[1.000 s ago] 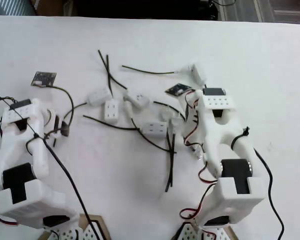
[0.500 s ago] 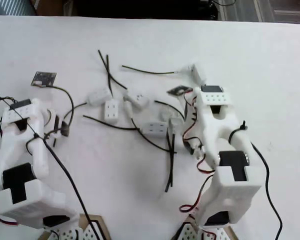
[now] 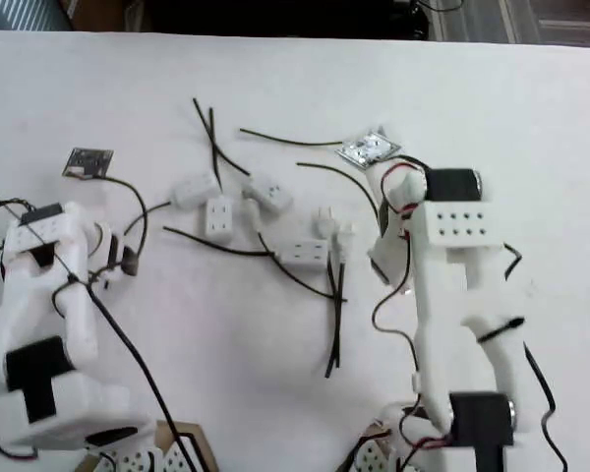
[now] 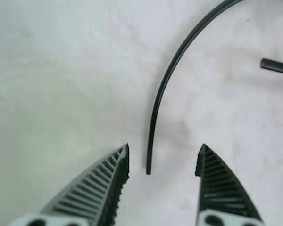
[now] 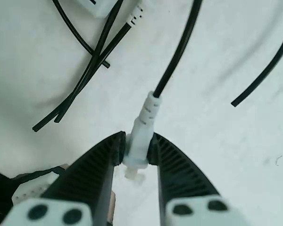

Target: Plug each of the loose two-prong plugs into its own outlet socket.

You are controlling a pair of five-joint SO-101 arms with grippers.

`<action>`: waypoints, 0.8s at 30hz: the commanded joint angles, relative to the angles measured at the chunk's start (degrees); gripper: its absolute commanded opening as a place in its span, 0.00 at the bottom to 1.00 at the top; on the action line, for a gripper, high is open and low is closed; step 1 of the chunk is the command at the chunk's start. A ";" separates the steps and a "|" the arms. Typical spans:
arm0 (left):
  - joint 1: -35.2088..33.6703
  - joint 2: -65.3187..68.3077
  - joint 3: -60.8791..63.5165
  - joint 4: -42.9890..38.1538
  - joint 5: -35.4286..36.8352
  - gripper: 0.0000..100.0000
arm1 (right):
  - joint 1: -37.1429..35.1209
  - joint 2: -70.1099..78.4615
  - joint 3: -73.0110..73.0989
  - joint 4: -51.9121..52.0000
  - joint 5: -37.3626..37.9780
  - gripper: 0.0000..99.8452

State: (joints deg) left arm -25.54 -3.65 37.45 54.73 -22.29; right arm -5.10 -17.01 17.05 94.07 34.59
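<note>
Within the right claw (image 5: 137,137) sits a white, rib-necked plug (image 5: 144,120)

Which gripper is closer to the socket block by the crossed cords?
Right. The right gripper, shut on a white plug, is close beside that socket block; the left gripper, open over a cord end, is much farther off.

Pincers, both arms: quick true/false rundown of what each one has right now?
The right pincer is shut on a white plug. True.
The left pincer grips a plug too. False: it is open, with just a black cable end lying between its fingers.
The white plug sits in a socket. False: its tip hangs free over the table.
A black cord runs from the white plug. True.
</note>
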 commanded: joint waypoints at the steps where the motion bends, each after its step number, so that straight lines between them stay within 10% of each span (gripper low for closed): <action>1: 4.44 -18.33 6.33 -0.79 -0.26 0.24 | -1.10 -9.10 2.64 -0.84 -2.37 0.02; 9: 13.58 -42.15 19.78 -4.75 5.27 0.24 | -9.01 -27.82 15.12 -9.71 -10.81 0.02; 24: 23.52 -44.44 19.87 -1.14 6.86 0.28 | -34.24 -54.99 41.41 -34.07 -26.02 0.02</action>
State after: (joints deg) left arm -4.62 -46.29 57.85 53.23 -16.31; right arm -35.52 -69.58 56.18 66.02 10.33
